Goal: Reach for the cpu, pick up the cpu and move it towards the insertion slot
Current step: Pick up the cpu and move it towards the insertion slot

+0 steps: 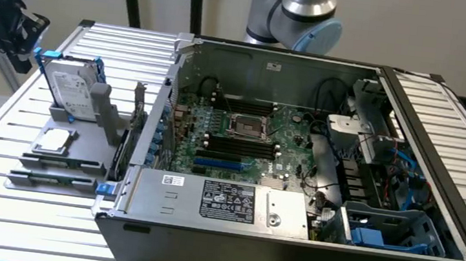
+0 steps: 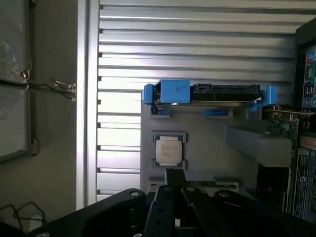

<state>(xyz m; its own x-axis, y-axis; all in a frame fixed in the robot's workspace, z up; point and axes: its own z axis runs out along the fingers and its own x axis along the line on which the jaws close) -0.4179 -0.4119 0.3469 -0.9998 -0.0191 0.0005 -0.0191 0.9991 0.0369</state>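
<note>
Reach phase, and nothing is in the grip: the wrist view has the gripper (image 2: 174, 174) with its two dark fingers pressed together, closed on nothing and pointing at the cpu (image 2: 169, 150). The chip lies flat, silver face up, in a small cradle on the grey holder plate (image 2: 212, 158), just beside the upright hard drive (image 2: 207, 94) with its blue bracket. The fingertips line up with the chip but do not touch it; how high they stand above it cannot be judged from this angle. By the look of it the pick-up has not begun. A grasp would call for the fingers to part wide enough to straddle the chip's edges, and the approach must keep clear of the hard drive close by. The exterior view adds the destination: the insertion slot (image 1: 248, 127), a silvery frame around a dark centre on the board inside the open computer case (image 1: 291, 240), flanked by the long black memory slots (image 1: 240, 145). It places the chip well apart from that socket, outside the case on the exterior view's left, with the case wall between them. The wrist view adds the finger state and the line-up on the chip.
</note>
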